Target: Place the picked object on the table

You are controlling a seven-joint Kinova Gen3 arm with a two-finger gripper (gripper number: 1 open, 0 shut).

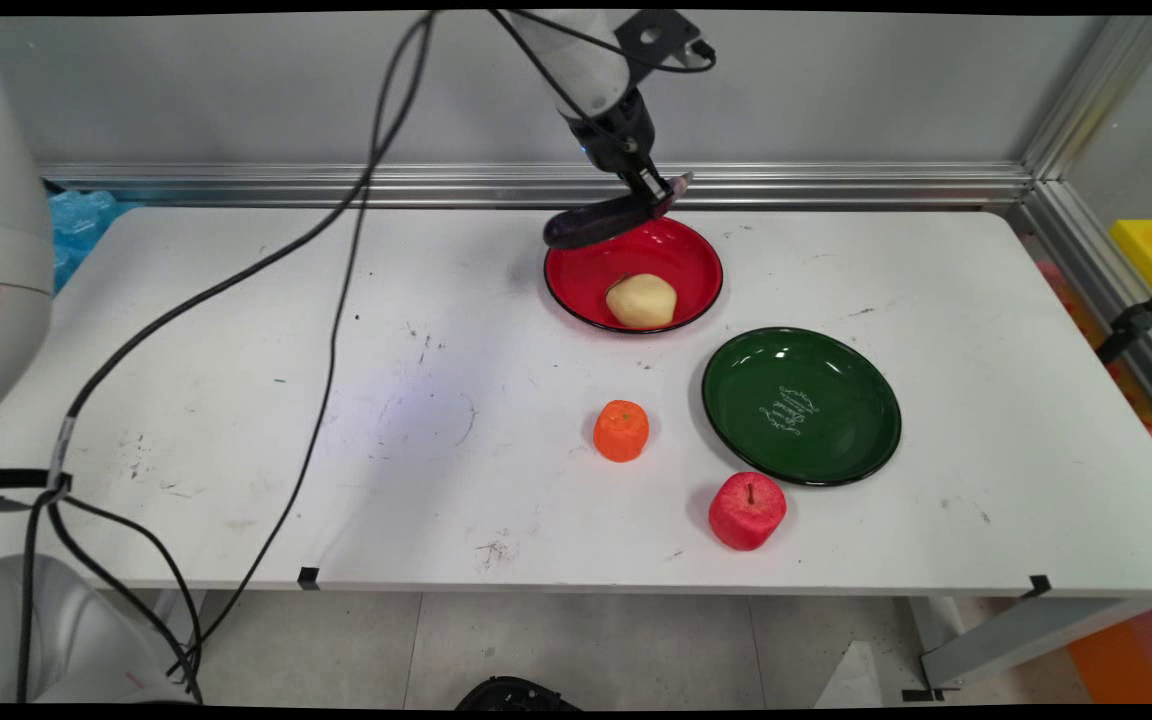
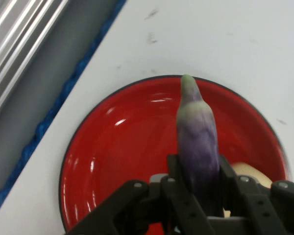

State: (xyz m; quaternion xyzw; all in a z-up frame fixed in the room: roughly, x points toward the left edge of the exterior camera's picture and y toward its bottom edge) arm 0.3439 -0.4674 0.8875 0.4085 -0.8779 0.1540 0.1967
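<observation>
Purple eggplant (image 1: 596, 218) is clamped between the fingers (image 2: 179, 183) above the red plate's (image 1: 586, 290) far rim, near the surface's (image 1: 236, 400) far edge. A potato (image 1: 641, 300) is seen on that plate.

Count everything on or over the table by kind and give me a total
Plates: 2, red plate and green plate.
Produce: 4, eggplant in the gripper, potato, orange, apple.
Total: 6.
</observation>
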